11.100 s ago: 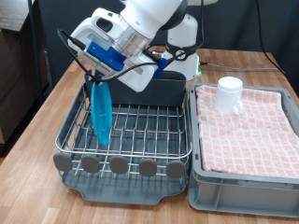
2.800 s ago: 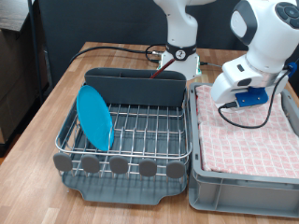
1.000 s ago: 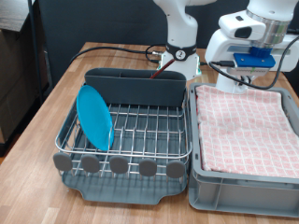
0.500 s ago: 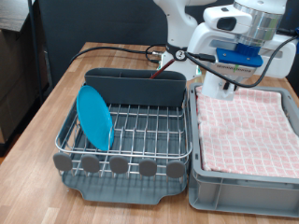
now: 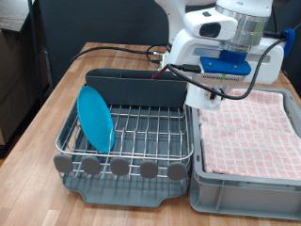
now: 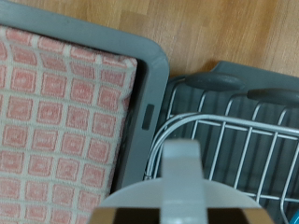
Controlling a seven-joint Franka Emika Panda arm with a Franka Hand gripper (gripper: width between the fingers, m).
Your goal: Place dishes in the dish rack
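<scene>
The bright-blue plate [image 5: 95,118] stands on edge in the left side of the silver wire dish rack [image 5: 141,130]. My gripper [image 5: 218,89] hangs above the seam between the rack's right edge and the grey crate [image 5: 246,132]. In the wrist view the white mug [image 6: 182,177] sits close under the hand with its handle facing the camera, above the rack wires [image 6: 245,140] and the crate rim [image 6: 149,86]. The mug shows below the hand in the exterior view. The wooden spoon is out of view.
The tall grey caddy [image 5: 136,88] stands along the rack's far side. The crate's pink checked cloth [image 6: 56,103] is bare. Black cables loop from the hand over the caddy's right end. The wooden table [image 5: 47,104] runs along the exterior view's left.
The arm rose from the pink cloth and swung towards the exterior view's left, from above the crate to above the rack's right edge. The plate has stayed in the rack.
</scene>
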